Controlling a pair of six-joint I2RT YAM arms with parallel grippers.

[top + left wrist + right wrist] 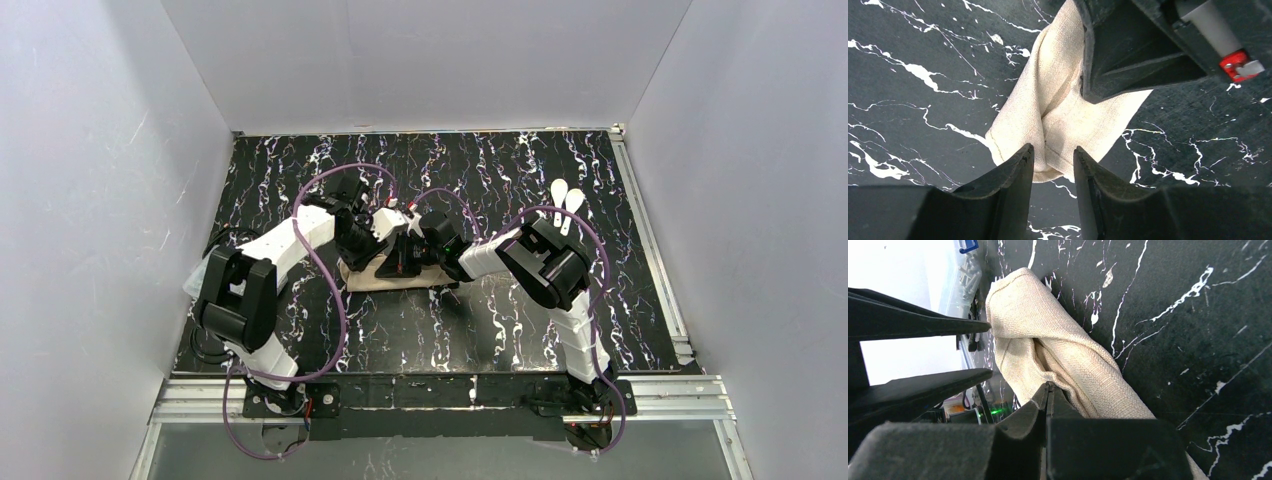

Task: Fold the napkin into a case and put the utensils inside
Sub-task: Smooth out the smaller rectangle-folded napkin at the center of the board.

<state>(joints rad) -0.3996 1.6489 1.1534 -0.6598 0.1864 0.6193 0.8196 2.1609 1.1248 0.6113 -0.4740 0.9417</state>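
Note:
The beige napkin (392, 280) lies bunched and loosely rolled on the black marbled table, under both grippers. In the left wrist view its rounded end (1058, 125) sits between and just under the tips of my left gripper (1053, 156), which stands part open above it. My right gripper (1049, 390) is shut, its tips pinched on a hemmed fold of the napkin (1048, 335). From above, the left gripper (366, 260) and the right gripper (406, 260) meet close together over the cloth. Two white utensils (566, 200) lie at the back right, apart from the napkin.
A clear plastic compartment box (966, 282) shows at the table's edge in the right wrist view. White walls close in the table on three sides. A metal rail (650, 250) runs along the right edge. Purple cables loop over both arms.

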